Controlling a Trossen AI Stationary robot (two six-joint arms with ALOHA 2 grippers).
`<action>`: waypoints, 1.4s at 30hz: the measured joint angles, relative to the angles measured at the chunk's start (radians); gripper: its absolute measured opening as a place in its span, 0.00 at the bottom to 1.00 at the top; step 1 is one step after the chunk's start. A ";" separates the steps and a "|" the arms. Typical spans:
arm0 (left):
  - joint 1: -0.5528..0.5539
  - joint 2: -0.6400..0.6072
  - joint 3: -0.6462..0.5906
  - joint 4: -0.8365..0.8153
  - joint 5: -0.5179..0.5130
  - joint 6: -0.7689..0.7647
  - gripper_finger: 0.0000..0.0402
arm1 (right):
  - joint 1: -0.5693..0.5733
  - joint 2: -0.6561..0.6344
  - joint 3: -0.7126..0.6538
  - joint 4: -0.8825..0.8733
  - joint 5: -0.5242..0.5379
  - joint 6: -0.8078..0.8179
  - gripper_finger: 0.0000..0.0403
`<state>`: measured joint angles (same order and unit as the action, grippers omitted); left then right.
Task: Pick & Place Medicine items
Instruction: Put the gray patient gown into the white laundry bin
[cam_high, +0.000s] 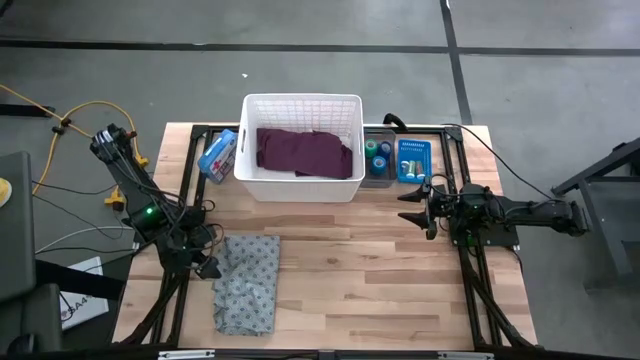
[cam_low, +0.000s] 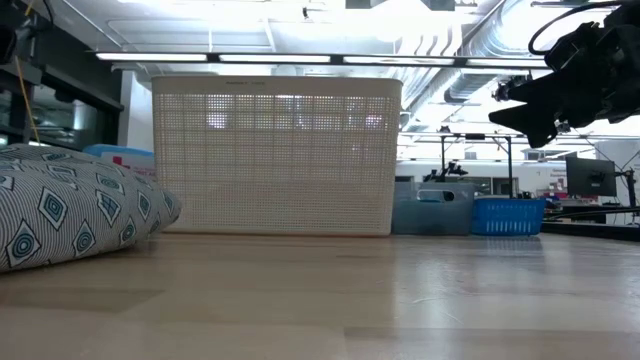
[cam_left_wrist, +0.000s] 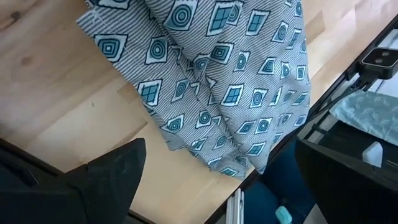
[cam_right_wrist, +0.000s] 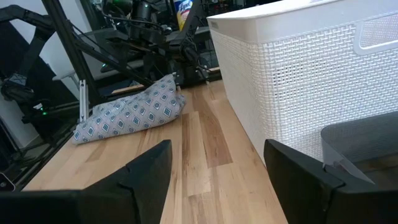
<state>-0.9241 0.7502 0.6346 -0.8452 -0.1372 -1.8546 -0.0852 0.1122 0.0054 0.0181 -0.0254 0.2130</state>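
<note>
— Right now, right gripper (cam_high: 412, 207) first: hanging above the table's right side, fingers (cam_right_wrist: 146, 177) part open, nothing pinched between them. Raised well off the wood, seen high up in the low view (cam_low: 520, 105).

— And just past it?

— Pointing toward the white basket (cam_high: 300, 180), near the basket's right wall. Behind it, at the far edge, a grey bin (cam_high: 378, 170) touching the basket's side, with a small blue basket (cam_high: 413, 160) just beside that.

— Medicine items?

— Tape rolls (cam_high: 378, 155) sitting in the grey bin: one green, blue ones next to it. Too small to make out anything finer. More small things in the blue basket, not clear enough to name.

— Inside the white basket?

— Purple cloth (cam_high: 305, 152), bunched across the bottom.

— Other side?

— Left gripper (cam_high: 208, 268) raised over the table's left side, above the edge of the grey patterned cloth (cam_high: 247, 282). Fingers apart in the left wrist view, gripping nothing. Cloth lying folded on the wood, well apart from the bins. A blue-and-white packet (cam_high: 217, 155) leaning outside the white basket's left wall.
</note>
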 joint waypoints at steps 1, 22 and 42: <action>0.000 0.000 0.000 0.000 -0.003 0.000 0.99 | 0.000 0.000 0.000 0.000 0.000 0.000 0.60; -0.057 0.072 -0.024 -0.018 -0.237 0.016 0.99 | 0.000 0.000 0.000 0.000 0.000 0.000 0.60; -0.368 0.088 -0.216 0.106 -0.522 -0.464 0.99 | 0.000 0.000 0.000 0.000 0.000 0.000 0.60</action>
<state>-1.2925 0.8379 0.4184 -0.7391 -0.6596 -2.3186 -0.0853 0.1120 0.0052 0.0181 -0.0254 0.2131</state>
